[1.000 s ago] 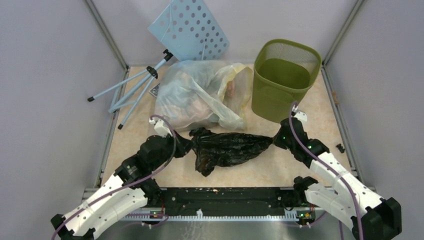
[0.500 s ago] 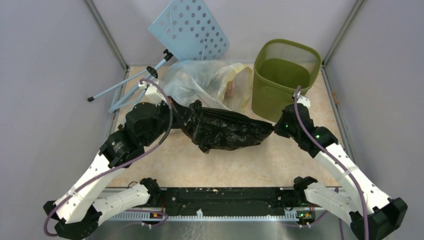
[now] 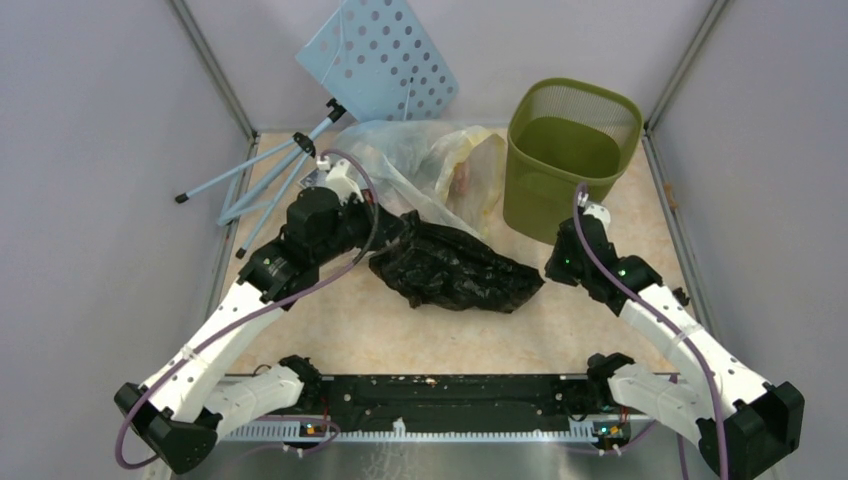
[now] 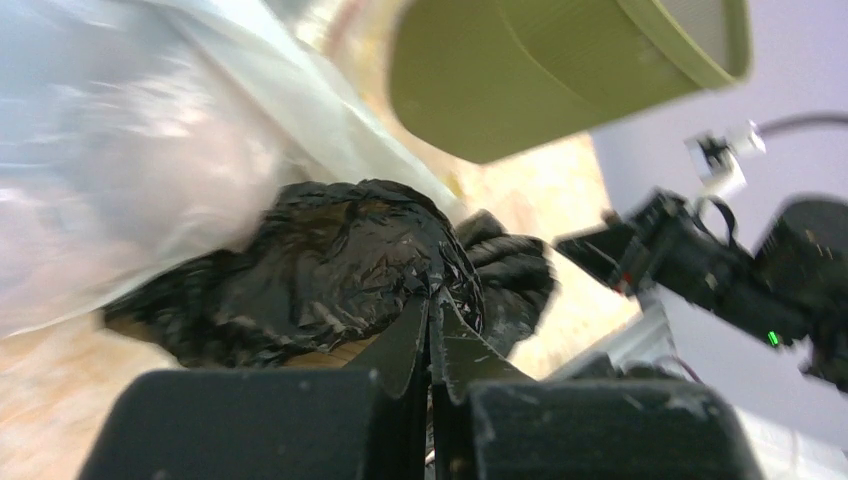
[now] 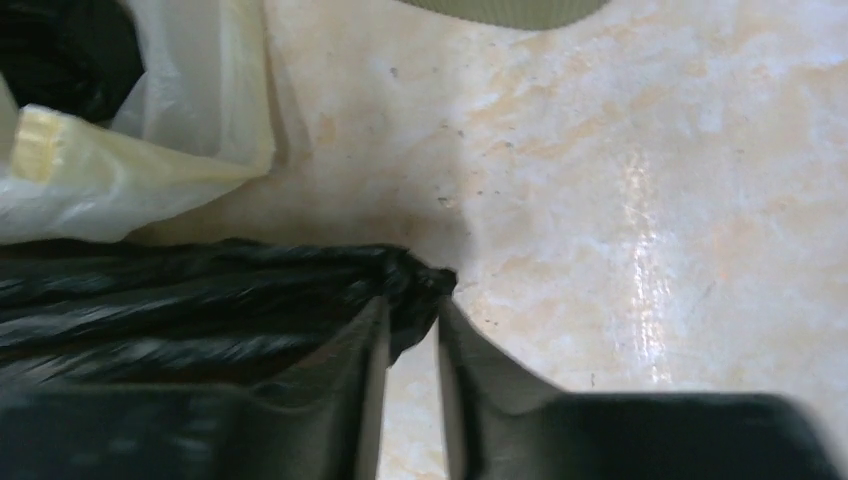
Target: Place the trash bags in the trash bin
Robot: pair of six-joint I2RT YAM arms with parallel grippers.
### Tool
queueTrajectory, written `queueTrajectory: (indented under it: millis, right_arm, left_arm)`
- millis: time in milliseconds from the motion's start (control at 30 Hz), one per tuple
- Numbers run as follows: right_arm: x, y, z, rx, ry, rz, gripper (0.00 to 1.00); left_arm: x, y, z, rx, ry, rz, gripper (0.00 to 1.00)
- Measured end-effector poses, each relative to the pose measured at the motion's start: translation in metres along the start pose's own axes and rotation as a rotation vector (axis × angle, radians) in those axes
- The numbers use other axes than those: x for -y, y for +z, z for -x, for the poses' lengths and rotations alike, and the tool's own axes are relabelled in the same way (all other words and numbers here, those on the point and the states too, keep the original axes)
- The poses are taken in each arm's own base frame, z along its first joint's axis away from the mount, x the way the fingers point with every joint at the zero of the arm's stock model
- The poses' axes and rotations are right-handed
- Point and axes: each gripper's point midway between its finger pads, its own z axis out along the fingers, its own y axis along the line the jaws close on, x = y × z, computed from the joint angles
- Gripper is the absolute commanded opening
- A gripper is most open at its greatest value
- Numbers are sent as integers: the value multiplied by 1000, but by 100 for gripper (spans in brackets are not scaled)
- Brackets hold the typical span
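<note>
The black trash bag point(image 3: 455, 272) hangs crumpled above mid-floor, between my two grippers. My left gripper point(image 3: 397, 233) is shut on its left end; in the left wrist view the fingertips point(image 4: 432, 300) pinch the black plastic point(image 4: 320, 270). My right gripper point(image 3: 548, 270) has let go of its right end. In the right wrist view the knotted tip point(image 5: 415, 285) sits just beyond the fingertips, with a narrow gap left between them. The olive-green mesh bin point(image 3: 570, 160) stands upright at the back right, just beyond the right gripper. It also shows in the left wrist view point(image 4: 560, 70).
A large clear-yellowish plastic bag point(image 3: 425, 170) lies behind the black bag, touching the bin's left side. A pale blue perforated board point(image 3: 380, 55) on a tripod point(image 3: 270, 175) leans at the back left. Metal frame rails point(image 3: 680, 230) edge the floor.
The left gripper carried the black bag up and toward the back. Since then the left gripper has moved right toward the bin, so the stretched bag has gone slack and bunched up.
</note>
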Motion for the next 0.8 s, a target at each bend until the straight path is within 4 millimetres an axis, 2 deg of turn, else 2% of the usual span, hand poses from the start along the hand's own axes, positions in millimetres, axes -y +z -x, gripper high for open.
queueTrajectory:
  millis: [100, 200, 300, 433, 567, 667, 800]
  right_arm:
    - [-11, -1, 2, -2, -36, 66, 43]
    - [-21, -4, 1, -9, -70, 126, 44]
    - [-34, -10, 3, -4, -94, 209, 48]
    - [-52, -15, -1, -9, -115, 329, 56]
    - [-48, -4, -18, -53, -116, 320, 56]
    - [-40, 8, -26, -82, -105, 268, 52]
    - [-33, 20, -31, -105, -98, 213, 51]
  left_arm:
    - [8, 6, -24, -82, -1, -101, 0]
    - [16, 5, -41, -149, 1, -184, 0]
    - [22, -1, -55, -203, 2, -242, 0]
    - [22, -11, -84, -299, -6, -303, 0]
    - [11, -19, -130, -446, -33, -308, 0]
    - [-1, -28, -164, -559, -62, -293, 0]
    - [-13, -40, -192, -660, -92, -264, 0]
